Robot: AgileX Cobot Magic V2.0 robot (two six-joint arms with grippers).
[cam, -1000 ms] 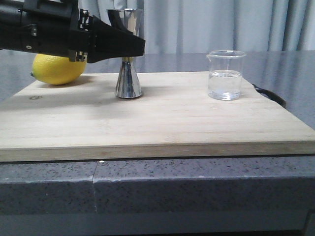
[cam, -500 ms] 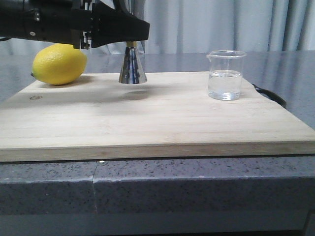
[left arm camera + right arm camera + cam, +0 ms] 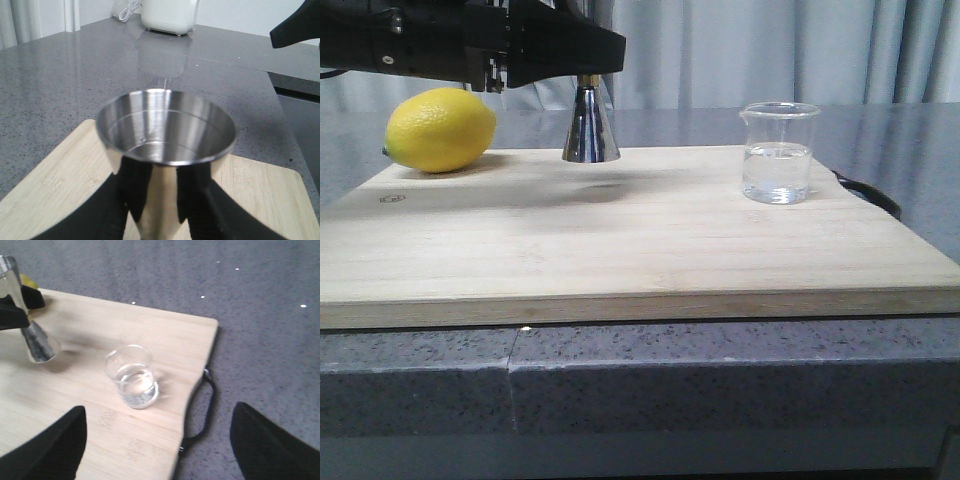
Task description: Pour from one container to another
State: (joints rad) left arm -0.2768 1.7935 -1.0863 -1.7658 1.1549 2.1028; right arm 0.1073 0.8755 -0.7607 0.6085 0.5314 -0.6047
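Pinching the jigger (image 3: 590,128) by its upper cup, the left claw (image 3: 582,62) has lifted it higher off the board (image 3: 640,240) than a moment ago. Well to its right, the beaker (image 3: 779,152) stands on the board, clear of the spread right claw (image 3: 157,440).

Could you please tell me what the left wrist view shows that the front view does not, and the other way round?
Only the left wrist view shows the inside of the jigger's upper cup, which looks empty, and a white appliance at the far end of the counter. Only the front view shows the lemon, the beaker part filled with clear liquid, and the jigger's base hanging above the board. Both show the jigger held in the left tool and the wooden board.
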